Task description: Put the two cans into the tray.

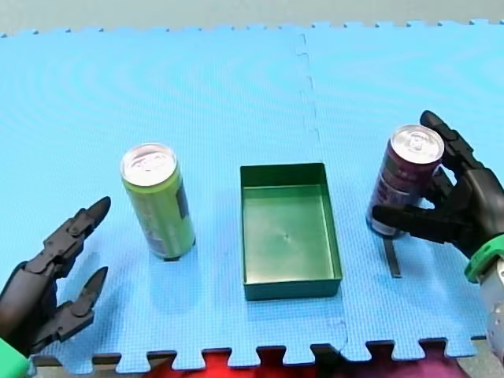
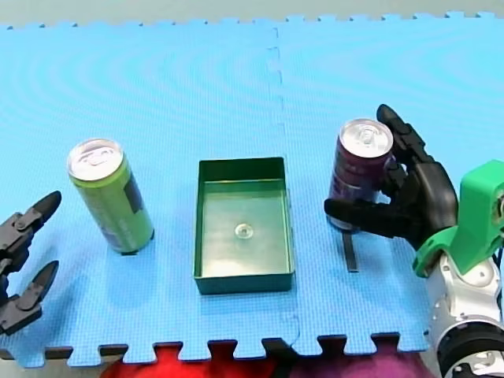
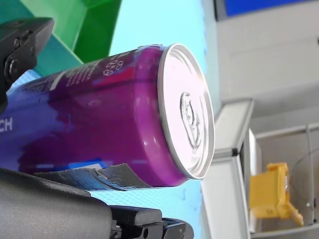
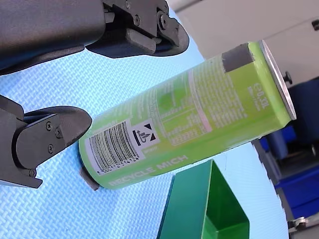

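A green tray (image 1: 283, 169) sits in the middle of the blue foam mat. To its left a green can (image 1: 157, 201) stands upright. My left hand (image 1: 67, 272) hovers near the mat's front left corner, apart from that can and holding nothing. In the second wrist view the green can (image 4: 184, 124) lies just beyond black fingertips (image 4: 47, 137). Right of the tray a purple can (image 1: 405, 181) stands on the mat. My right hand (image 1: 453, 197) is open around it, thumb across its base and fingers behind its top. The first wrist view has this purple can (image 3: 114, 109) against a finger (image 3: 55, 209).
A grey strip (image 1: 391, 256) lies on the mat (image 1: 236, 87) just in front of the purple can. The mat's jagged front edge (image 1: 260, 358) runs close below the tray. A seam (image 1: 309, 79) splits the mat behind the tray.
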Controlling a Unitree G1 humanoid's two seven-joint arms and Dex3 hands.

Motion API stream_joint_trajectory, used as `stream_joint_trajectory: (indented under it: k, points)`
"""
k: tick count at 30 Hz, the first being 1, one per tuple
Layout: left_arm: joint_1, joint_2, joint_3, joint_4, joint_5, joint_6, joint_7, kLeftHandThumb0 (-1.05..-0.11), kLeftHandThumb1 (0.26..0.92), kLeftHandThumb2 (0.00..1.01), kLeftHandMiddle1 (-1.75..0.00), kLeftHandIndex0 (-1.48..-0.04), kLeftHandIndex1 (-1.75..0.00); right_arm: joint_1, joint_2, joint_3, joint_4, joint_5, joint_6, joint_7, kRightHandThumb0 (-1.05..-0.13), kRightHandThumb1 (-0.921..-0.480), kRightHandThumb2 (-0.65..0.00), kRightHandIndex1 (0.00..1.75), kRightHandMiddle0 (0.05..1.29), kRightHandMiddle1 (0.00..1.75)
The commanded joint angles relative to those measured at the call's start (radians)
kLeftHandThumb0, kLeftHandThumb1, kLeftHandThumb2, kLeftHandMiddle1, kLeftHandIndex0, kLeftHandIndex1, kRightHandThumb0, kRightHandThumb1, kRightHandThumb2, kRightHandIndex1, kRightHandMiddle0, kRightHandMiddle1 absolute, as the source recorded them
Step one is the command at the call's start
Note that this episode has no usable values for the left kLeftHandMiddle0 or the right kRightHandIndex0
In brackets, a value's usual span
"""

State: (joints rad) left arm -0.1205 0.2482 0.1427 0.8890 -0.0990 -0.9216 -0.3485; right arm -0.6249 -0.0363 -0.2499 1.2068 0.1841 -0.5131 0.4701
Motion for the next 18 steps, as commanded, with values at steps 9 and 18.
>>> stream_joint_trajectory:
  k: [9,18]
  points:
    - [0.016,0.008,-0.001,-0.044,0.013,0.032,0.024,-1.048,0.921,0.71,-0.01,-0.29,-0.01,-0.022,-0.011,-0.004,0.010,-0.001,-0.001,-0.004,-0.349,-0.627,-0.002,0.00,0.16,0.00]
    - [0.030,0.011,-0.004,-0.084,0.022,0.057,0.035,-1.048,0.921,0.74,-0.01,-0.30,-0.01,-0.034,-0.011,-0.002,0.016,-0.006,0.001,-0.013,-0.354,-0.630,-0.001,0.00,0.17,0.00]
